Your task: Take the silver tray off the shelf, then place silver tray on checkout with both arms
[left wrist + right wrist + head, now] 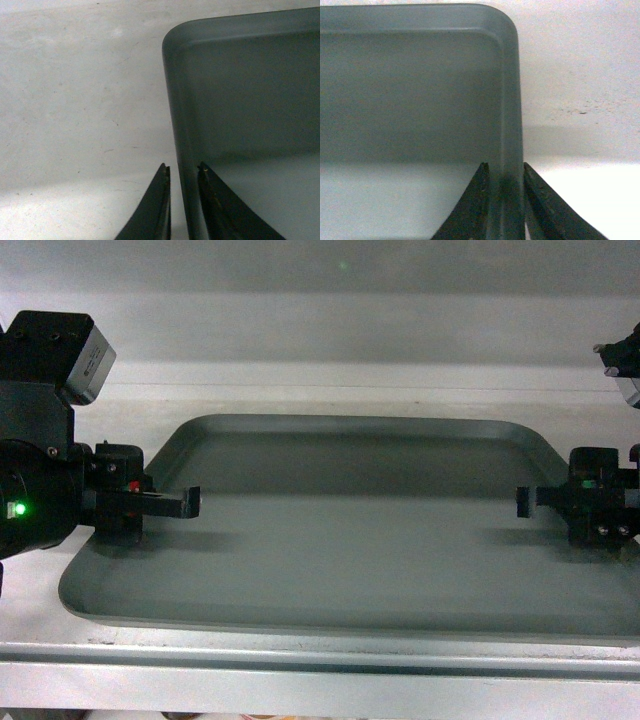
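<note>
Now the silver tray is lying flat along the shelf's front edge, while the left gripper and right gripper are straddling its side rims, narrowly parted, seemingly pinching. Next, I judge, both should be lifting evenly.

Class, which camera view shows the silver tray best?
The head view: the tray appears nearly whole on the shelf, both grippers at its side rims. Each wrist view shows only one corner and a stretch of rim between that gripper's fingers.
</note>
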